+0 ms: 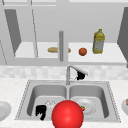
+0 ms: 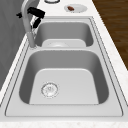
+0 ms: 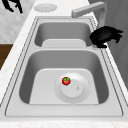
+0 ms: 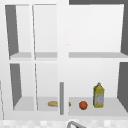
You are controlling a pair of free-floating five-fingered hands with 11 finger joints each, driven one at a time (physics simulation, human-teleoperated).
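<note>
My right hand (image 1: 80,74) hovers just under the tip of the faucet (image 1: 68,72), by the sink's back rim. The same hand (image 3: 103,37) holds nothing, its fingers loosely bent toward the wall, and it also shows beside the faucet's arch (image 2: 36,13). My left hand (image 1: 40,111) hangs over the front of the left basin, fingers pointing down and relaxed, empty; it appears again at the far end (image 3: 13,5). A white plate (image 3: 75,93) lies in the right basin with a small red tomato (image 3: 66,80) on it.
A large red ball (image 1: 67,114) covers the sink's front rim at bottom centre. Plates lie on the counter at left (image 1: 3,110) and right (image 2: 79,9). The cabinet shelf holds a bread roll (image 1: 53,49), an orange (image 1: 82,51) and an oil bottle (image 1: 99,41).
</note>
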